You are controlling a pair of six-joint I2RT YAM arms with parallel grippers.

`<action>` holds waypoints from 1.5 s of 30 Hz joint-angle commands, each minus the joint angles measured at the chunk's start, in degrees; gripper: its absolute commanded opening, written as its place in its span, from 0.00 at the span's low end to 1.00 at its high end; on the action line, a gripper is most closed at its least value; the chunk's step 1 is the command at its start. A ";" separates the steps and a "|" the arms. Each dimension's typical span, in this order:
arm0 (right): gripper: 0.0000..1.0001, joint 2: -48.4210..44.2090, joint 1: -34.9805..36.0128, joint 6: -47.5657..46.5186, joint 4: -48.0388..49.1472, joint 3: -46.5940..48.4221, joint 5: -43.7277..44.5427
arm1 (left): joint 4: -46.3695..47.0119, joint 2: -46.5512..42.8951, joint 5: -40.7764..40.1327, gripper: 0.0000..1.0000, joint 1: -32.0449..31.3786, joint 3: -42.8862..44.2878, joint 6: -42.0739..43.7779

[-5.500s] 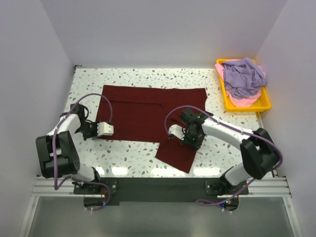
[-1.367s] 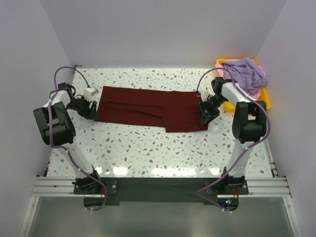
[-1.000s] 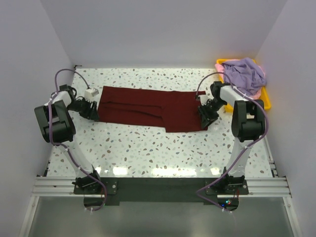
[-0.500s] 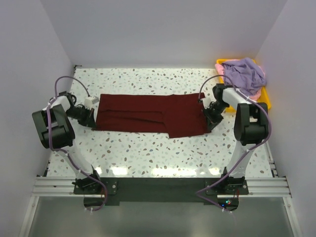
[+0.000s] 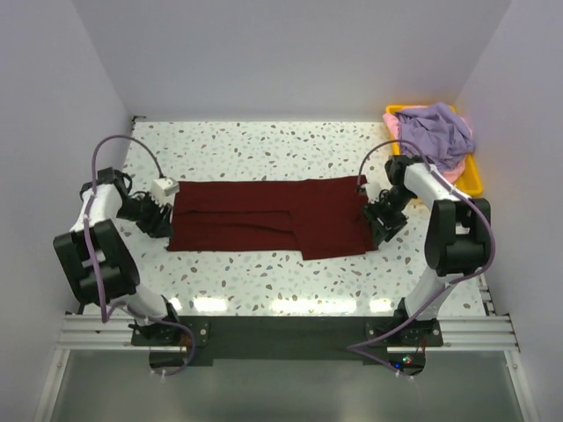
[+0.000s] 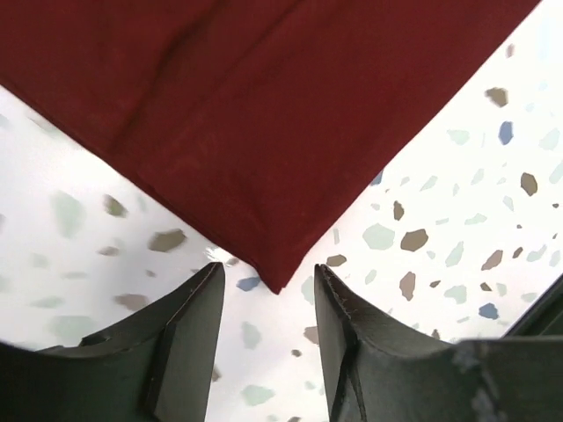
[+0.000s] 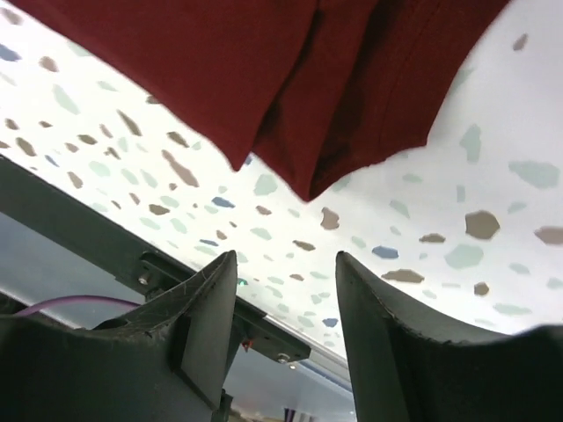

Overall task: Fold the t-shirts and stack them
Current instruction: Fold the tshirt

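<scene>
Just ahead of my left fingers and right fingers, both parted and empty, I see one corner each of the maroon shirt, a folded band lying flat mid-desk, long axis left-right, one arm at each end, neither nearer.

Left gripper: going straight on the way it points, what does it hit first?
The maroon t-shirt: its corner lies just ahead of the left gripper, in line with the gap between the open fingers. Whether the fingers would ride over or under the cloth edge is unclear.
</scene>
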 commanded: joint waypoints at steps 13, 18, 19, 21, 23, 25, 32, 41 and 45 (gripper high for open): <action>0.38 -4.90 -0.22 8.99 -1.31 -1.78 -11.53 | 37.17 -22.66 6.55 0.56 -48.50 -16.34 -29.45; 0.46 -0.95 -0.22 9.34 1.32 -3.45 -11.10 | 52.56 -14.16 1.19 0.57 -60.55 -19.07 -46.15; 0.46 0.10 -0.22 9.60 2.28 -3.71 -10.92 | 53.97 -12.57 0.84 0.59 -61.36 -18.98 -48.44; 0.47 0.82 -0.13 10.13 3.43 -4.42 -10.92 | 59.75 -9.23 1.27 0.63 -63.72 -19.59 -55.38; 0.47 1.96 -0.13 10.40 4.57 -4.33 -11.18 | 64.25 -7.72 -0.12 0.65 -65.75 -20.12 -60.73; 0.47 3.01 -0.13 10.66 5.10 -4.16 -12.41 | 66.80 -5.18 -1.01 0.65 -68.04 -19.77 -62.69; 0.45 4.77 0.13 11.27 7.56 -5.04 -12.77 | 69.71 4.14 -4.09 0.66 -68.66 -15.20 -69.90; 0.42 6.53 0.40 11.45 9.15 -4.24 -13.73 | 72.97 9.77 -4.62 0.66 -68.66 -13.80 -74.38; 0.35 6.53 0.57 11.01 8.36 -4.33 -14.87 | 72.79 10.91 -4.44 0.65 -68.66 -12.92 -74.91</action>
